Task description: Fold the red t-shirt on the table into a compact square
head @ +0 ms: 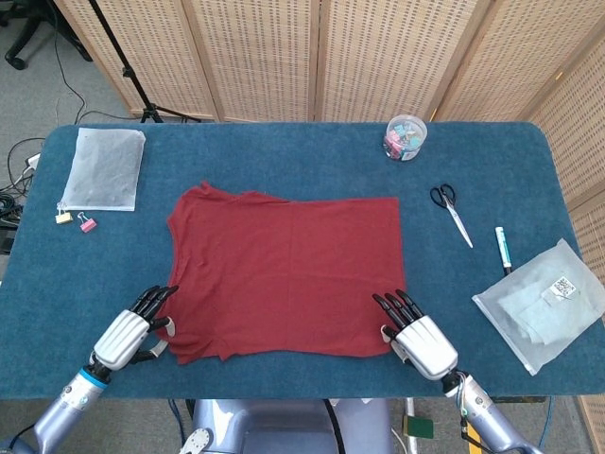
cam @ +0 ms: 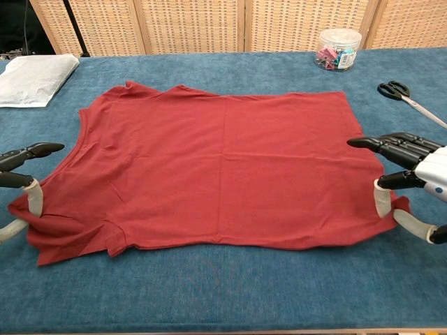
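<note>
Head view: blue table [head: 284, 151] (wicker screens [head: 321, 57] behind).

red t-shirt [head: 288, 274]: matt soft cloth | table [head: 284, 161]: blue felt-like cover | scissors [head: 452, 212]: shiny metal blades

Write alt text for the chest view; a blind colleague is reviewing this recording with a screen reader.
A red t-shirt lies flat on a blue table, with the left hand at its near left corner and the right hand at its near right corner, fingertips touching the cloth. Behind sit a white bag, a jar of clips and scissors.
</note>
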`<state>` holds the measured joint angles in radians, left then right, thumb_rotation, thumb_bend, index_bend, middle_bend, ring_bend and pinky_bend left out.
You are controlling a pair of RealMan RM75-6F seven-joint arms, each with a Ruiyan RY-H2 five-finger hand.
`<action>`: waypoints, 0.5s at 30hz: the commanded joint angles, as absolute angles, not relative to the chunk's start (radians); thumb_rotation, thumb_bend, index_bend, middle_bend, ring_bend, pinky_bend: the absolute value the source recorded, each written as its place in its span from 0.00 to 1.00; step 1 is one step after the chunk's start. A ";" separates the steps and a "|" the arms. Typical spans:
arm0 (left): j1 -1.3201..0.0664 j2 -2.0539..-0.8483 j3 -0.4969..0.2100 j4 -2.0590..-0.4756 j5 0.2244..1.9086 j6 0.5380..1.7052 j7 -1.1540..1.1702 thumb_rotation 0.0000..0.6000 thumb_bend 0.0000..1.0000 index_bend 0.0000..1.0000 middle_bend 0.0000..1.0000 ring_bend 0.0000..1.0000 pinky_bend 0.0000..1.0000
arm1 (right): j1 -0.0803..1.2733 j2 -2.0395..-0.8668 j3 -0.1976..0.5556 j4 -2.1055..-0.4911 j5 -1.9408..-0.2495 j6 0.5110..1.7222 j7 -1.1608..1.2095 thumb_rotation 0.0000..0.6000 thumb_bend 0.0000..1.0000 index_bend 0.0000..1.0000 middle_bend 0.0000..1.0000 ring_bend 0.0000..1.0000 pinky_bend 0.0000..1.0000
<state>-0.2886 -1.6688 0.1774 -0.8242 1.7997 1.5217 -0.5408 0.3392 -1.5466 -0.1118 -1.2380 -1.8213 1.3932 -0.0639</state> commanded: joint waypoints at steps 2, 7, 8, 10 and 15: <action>-0.284 -1.646 0.189 -0.845 1.811 1.542 -0.541 1.00 0.48 0.68 0.00 0.00 0.00 | 0.340 -1.531 -0.131 -1.252 -1.854 1.420 -0.036 1.00 0.54 0.69 0.00 0.00 0.00; -0.279 -1.611 0.204 -0.873 1.833 1.578 -0.536 1.00 0.49 0.68 0.00 0.00 0.00 | 0.354 -1.499 -0.167 -1.276 -1.903 1.430 0.018 1.00 0.54 0.69 0.00 0.00 0.00; -0.277 -1.603 0.209 -0.879 1.841 1.591 -0.533 1.00 0.49 0.68 0.00 0.00 0.00 | 0.360 -1.489 -0.178 -1.279 -1.918 1.430 0.035 1.00 0.54 0.69 0.00 0.00 0.00; -0.272 -1.590 0.217 -0.887 1.853 1.610 -0.529 1.00 0.49 0.68 0.00 0.00 0.00 | 0.369 -1.475 -0.196 -1.281 -1.940 1.429 0.058 1.00 0.54 0.69 0.00 0.00 0.00; -0.257 -1.568 0.245 -0.908 1.891 1.655 -0.514 1.00 0.49 0.68 0.00 0.00 0.00 | 0.386 -1.448 -0.237 -1.286 -1.998 1.437 0.100 1.00 0.54 0.69 0.00 0.00 0.00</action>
